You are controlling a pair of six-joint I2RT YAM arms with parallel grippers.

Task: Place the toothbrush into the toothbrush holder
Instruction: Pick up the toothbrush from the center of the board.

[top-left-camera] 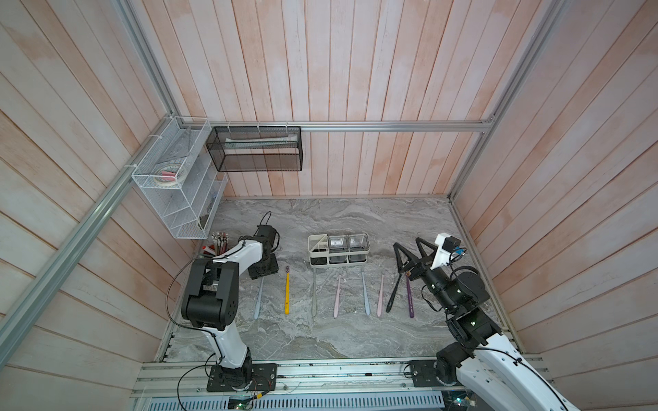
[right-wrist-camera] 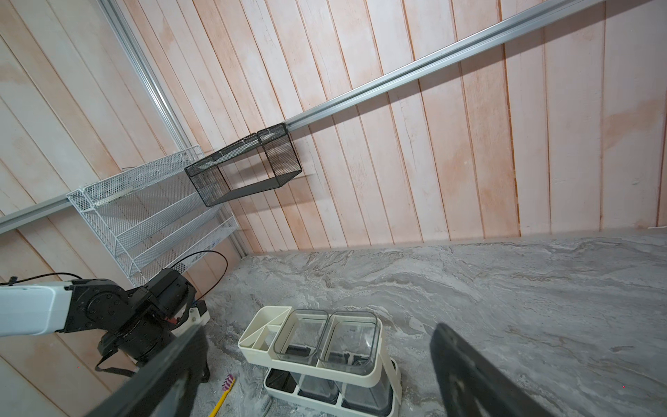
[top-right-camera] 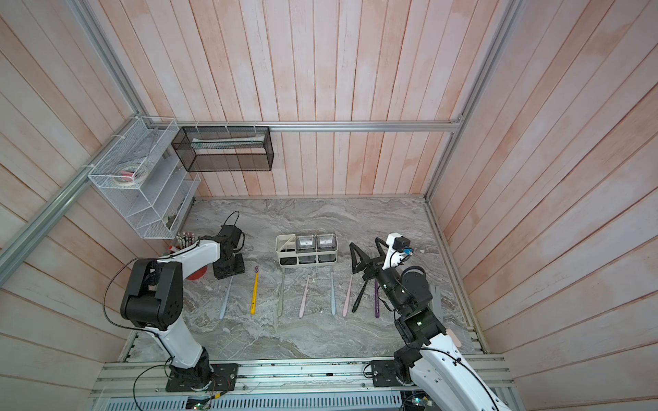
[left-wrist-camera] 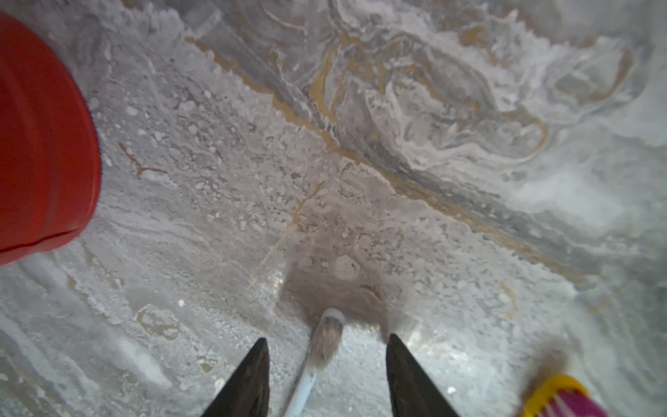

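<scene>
Marble tabletop, left gripper half-spread astride toothbrush

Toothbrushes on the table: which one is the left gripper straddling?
The pale blue toothbrush, last in the row, beside the yellow toothbrush, nearest the red cup.

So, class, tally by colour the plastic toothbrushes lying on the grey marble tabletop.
Light blue plastic toothbrushes: 2
Pale pink toothbrushes: 2
Yellow toothbrush: 1
Translucent grey toothbrush: 1
Black toothbrush: 1
Purple toothbrush: 1
Total clearly seen: 8
</scene>
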